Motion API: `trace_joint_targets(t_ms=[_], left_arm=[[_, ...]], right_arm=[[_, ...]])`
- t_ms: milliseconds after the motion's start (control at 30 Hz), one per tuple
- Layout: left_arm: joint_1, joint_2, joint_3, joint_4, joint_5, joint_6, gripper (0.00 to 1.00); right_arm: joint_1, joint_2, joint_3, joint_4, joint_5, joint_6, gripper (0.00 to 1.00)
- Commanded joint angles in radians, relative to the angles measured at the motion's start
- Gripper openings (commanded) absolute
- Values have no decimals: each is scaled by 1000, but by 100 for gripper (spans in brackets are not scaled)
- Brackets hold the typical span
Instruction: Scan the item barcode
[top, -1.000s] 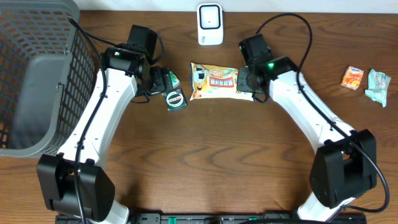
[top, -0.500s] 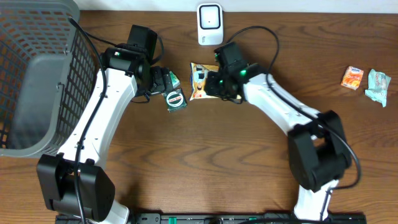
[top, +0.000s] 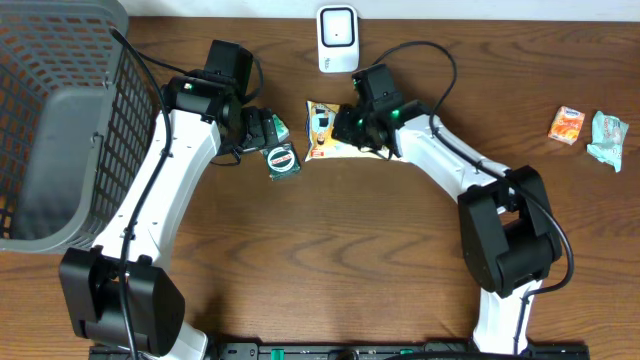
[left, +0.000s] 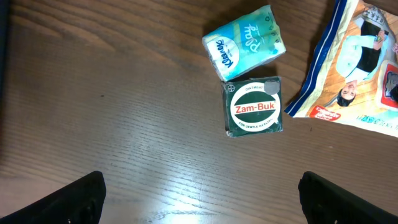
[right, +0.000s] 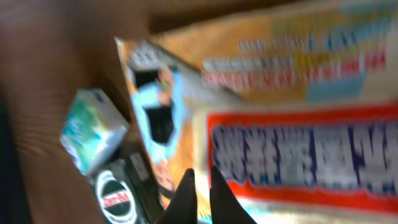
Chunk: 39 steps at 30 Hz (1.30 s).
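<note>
One risk: the right gripper (right: 200, 178), fingers together over the snack packet (top: 320, 130), could shove it left into the Zam-Buk tin (left: 255, 107); the left gripper (left: 202, 186) gapes idle.

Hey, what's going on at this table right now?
Two robot arms are working toward scanning an item. The right hand is shut, with its tips down at the yellow snack packet; whether it pinches the wrapper is unclear. The left hand hangs open above the Zam-Buk tin and the tissue pack beside it. The white scanner stands just beyond the packet.
</note>
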Motion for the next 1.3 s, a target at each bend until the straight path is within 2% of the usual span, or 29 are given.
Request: trace_joint_targets(t_ms=[0, 200, 367, 533, 667, 867, 1000, 1100, 1133, 1200, 1267], left_arm=[[2, 0, 8, -3, -11, 5, 97], [2, 0, 8, -3, -11, 5, 98], [2, 0, 8, -3, -11, 5, 98], [2, 0, 8, -3, -11, 5, 98], [2, 0, 8, -3, -11, 5, 98], [2, 0, 8, -3, -11, 5, 98], [2, 0, 8, -3, -11, 5, 97], [2, 0, 8, -3, -11, 5, 98], [2, 0, 8, -3, -11, 5, 98], [2, 0, 8, -3, -11, 5, 98], [2, 0, 8, -3, -11, 5, 98]], right_arm=[[0, 1, 6, 71, -9, 2, 1], [15, 20, 6, 113, 100, -2, 3], [47, 96, 6, 91, 100, -93, 2], [47, 116, 6, -80, 104, -99, 1], [42, 44, 6, -225, 236, -100, 1], [-1, -122, 6, -378, 329, -229, 2], [-20, -212, 6, -427, 325, -246, 6], [-21, -247, 6, -434, 324, -249, 13], [-21, -249, 6, -429, 323, -248, 11], [-19, -245, 6, -418, 313, -224, 1], [-12, -231, 6, -412, 279, -201, 1]])
